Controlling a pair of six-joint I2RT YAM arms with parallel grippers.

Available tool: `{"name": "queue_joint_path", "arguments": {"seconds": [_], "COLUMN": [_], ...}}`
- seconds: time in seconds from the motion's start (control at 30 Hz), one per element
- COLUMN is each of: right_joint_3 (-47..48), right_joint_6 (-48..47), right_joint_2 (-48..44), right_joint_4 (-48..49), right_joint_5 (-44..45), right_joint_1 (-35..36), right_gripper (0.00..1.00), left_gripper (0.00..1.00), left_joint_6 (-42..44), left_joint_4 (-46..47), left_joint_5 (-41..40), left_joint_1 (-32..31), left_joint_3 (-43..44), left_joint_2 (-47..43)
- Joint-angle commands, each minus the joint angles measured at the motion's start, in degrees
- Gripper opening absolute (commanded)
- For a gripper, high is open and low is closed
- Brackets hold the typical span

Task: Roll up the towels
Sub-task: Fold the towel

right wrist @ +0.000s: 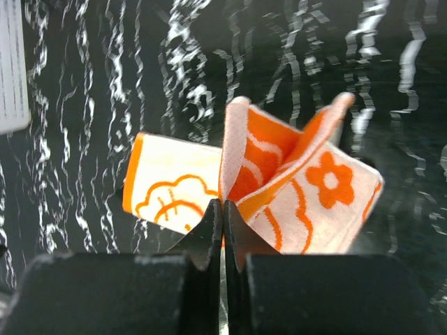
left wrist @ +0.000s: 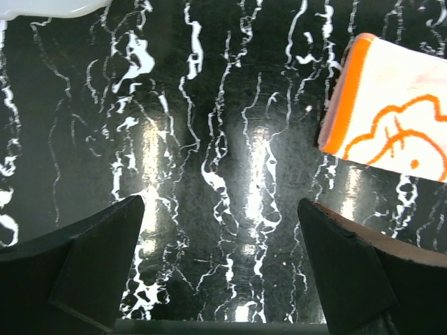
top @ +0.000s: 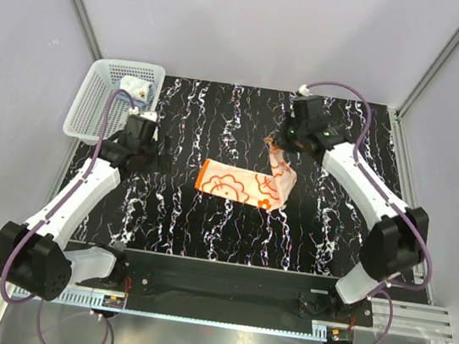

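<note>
The white towel (top: 241, 182) with its orange flower print lies mid-table, folded into a strip with the white side up. Its right end is raised off the table. My right gripper (top: 278, 145) is shut on that raised corner. In the right wrist view the shut fingertips (right wrist: 225, 206) pinch the cloth's edge, and the white towel (right wrist: 307, 188) fans out above them. My left gripper (top: 158, 162) stands open over bare table to the left of the white towel (left wrist: 391, 112). Nothing lies between the left gripper's (left wrist: 220, 202) fingers. A pale bluish bundle (top: 134, 88) sits in the basket.
The white perforated basket (top: 93, 106) stands at the back left corner, just behind my left wrist; its rim (left wrist: 42, 7) shows at the top of the left wrist view. Grey walls enclose the black marbled table (top: 220, 119) on three sides.
</note>
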Motion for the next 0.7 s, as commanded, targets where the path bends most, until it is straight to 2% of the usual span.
{"name": "queue_joint_path", "arguments": {"seconds": [0.0, 0.23, 0.67], "right_joint_3": [5.76, 14.81, 20.97], "right_joint_6": [-1.29, -0.24, 1.52], "right_joint_2": [4.13, 11.87, 19.09], "right_joint_4": [-2.07, -3.56, -3.48], "right_joint_5": [0.66, 1.36, 1.89], "right_joint_1": [3.98, 10.4, 17.08], "right_gripper": [0.0, 0.0, 0.0], "left_gripper": [0.99, 0.99, 0.99], "left_joint_6": [0.57, 0.39, 0.39], "left_joint_4": [-0.12, -0.65, -0.92], "left_joint_5": [-3.66, -4.71, -5.42], "left_joint_1": [0.1, 0.19, 0.19], "left_joint_3": [0.88, 0.97, 0.88], "left_joint_2": [0.23, 0.76, 1.2]}}
